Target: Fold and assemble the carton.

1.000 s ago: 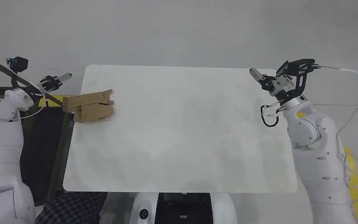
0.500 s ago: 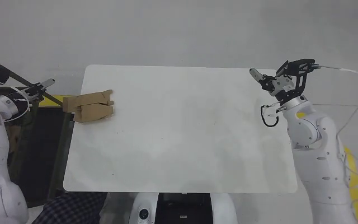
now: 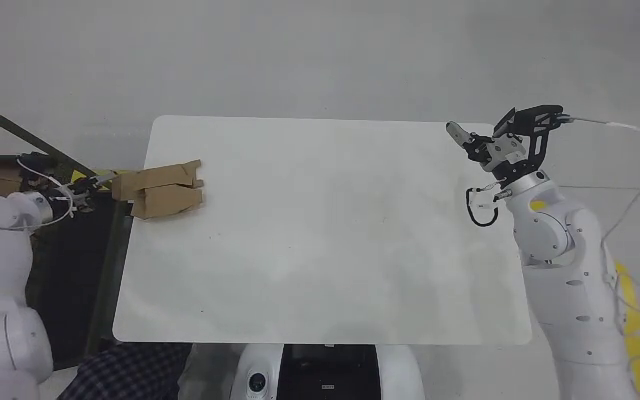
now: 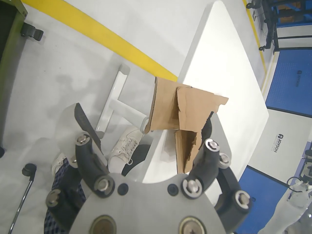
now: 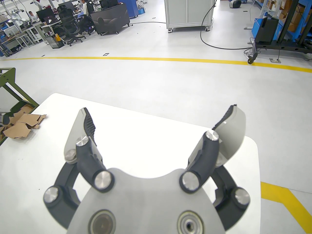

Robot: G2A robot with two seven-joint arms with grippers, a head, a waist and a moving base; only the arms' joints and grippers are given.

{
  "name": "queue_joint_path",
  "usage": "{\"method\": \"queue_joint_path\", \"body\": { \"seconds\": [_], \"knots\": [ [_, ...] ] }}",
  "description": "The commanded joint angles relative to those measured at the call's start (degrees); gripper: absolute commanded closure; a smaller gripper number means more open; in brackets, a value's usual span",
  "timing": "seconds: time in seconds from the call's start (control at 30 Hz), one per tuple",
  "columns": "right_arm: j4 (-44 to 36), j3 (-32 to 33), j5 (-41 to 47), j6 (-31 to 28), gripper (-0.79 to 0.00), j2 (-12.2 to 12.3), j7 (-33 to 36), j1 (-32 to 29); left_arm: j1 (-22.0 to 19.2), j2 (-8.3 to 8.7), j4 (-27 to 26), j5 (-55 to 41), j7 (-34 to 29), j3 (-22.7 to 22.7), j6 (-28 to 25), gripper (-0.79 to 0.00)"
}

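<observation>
Lying flat at the far left corner of the white table [image 3: 330, 250]: a flattened brown carton [image 3: 160, 189], 2 overlapping panels with ragged flap edges. Long axis laid across the table from left to right, nearly parallel to the far edge, only slightly skewed. Pointing with 1 end inward toward the table's middle, with the other out past the left rim, overhanging the floor. Right at that overhanging end, the left gripper [image 3: 88, 185], aimed along the carton's length. Spread wide in the left wrist view, with the near end of the carton reaching in between the fingers, close against 1 of them and well apart from the other; touching or not, impossible to tell; not clamped, nothing held. Well apart, over the far right corner of the table, the right gripper [image 3: 480, 128], likewise spread wide and holding nothing, facing out over the table's far edge, with the carton only at the left margin of its view. Beside the table's left edge, a dark green frame [image 5: 8, 76]; on the floor beyond, 1 yellow line [image 5: 156, 59]
</observation>
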Motion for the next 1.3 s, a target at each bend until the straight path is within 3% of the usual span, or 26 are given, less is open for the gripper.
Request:
{"method": "queue_joint_path", "body": {
  "seconds": [0.0,0.03,0.07,0.13,0.17,0.23,0.27,0.3,0.43,0.53,0.6,0.63,1.0,1.27],
  "knots": [
    [0.0,0.0,0.0,0.0,-0.785,0.0,0.0,0.0,-0.5,-0.43,1.2,0.1,0.2,1.1,-0.4,-0.533],
    [0.0,0.0,0.0,0.0,-0.785,0.0,0.0,0.0,-0.8,-0.68,1.8,0.1,0.6,1.6,-0.4,-0.628],
    [0.0,0.0,0.0,0.0,-0.785,0.0,0.0,0.0,-1.1,-0.94,2.3,0.3,0.9,2.2,-0.5,-0.653],
    [0.0,0.0,0.0,0.0,-0.785,0.0,0.0,0.0,-1.8,-1.47,3.4,0.0,1.1,3.1,-0.5,-0.422],
    [0.0,0.0,0.0,0.0,-0.785,0.0,0.0,0.0,-2.1,-1.69,3.9,0.1,1.5,3.5,-0.5,-0.385],
    [0.0,0.0,0.0,0.0,-0.785,0.0,0.0,0.0,-2.7,-2.09,4.9,0.1,2.0,4.3,-0.2,-0.459],
    [0.0,0.0,0.0,0.0,-0.785,0.0,0.0,0.0,-2.9,-2.27,5.3,-0.1,2.0,4.5,-0.2,-0.440],
    [0.0,0.0,0.0,0.0,-0.785,0.0,0.0,0.0,-3.2,-2.44,5.8,-0.7,1.6,4.7,-0.6,-0.372],
    [0.0,0.0,0.0,0.0,-0.785,0.0,0.0,0.0,-4.2,-2.71,7.7,-2.2,1.2,4.9,-0.8,-0.329],
    [0.0,0.0,0.0,0.0,-0.785,0.0,0.0,0.0,-4.6,-2.80,8.7,-3.6,0.9,4.8,-1.2,-0.203],
    [0.0,0.0,0.0,0.0,-0.785,0.0,0.0,0.0,-4.9,-2.81,9.3,-4.9,0.6,4.5,-1.6,-0.028],
    [0.0,0.0,0.0,0.0,-0.785,0.0,0.0,0.0,-4.9,-2.76,9.5,-5.4,0.6,4.3,-1.7,0.000],
    [0.0,0.0,0.0,0.0,-0.785,0.0,0.0,0.0,-5.4,-1.42,8.7,-10.9,0.9,2.2,-4.1,0.000],
    [0.0,0.0,0.0,0.0,-0.785,0.0,0.0,0.0,-6.4,-0.84,6.5,-18.0,-4.2,0.1,-6.2,0.000]
  ]
}}
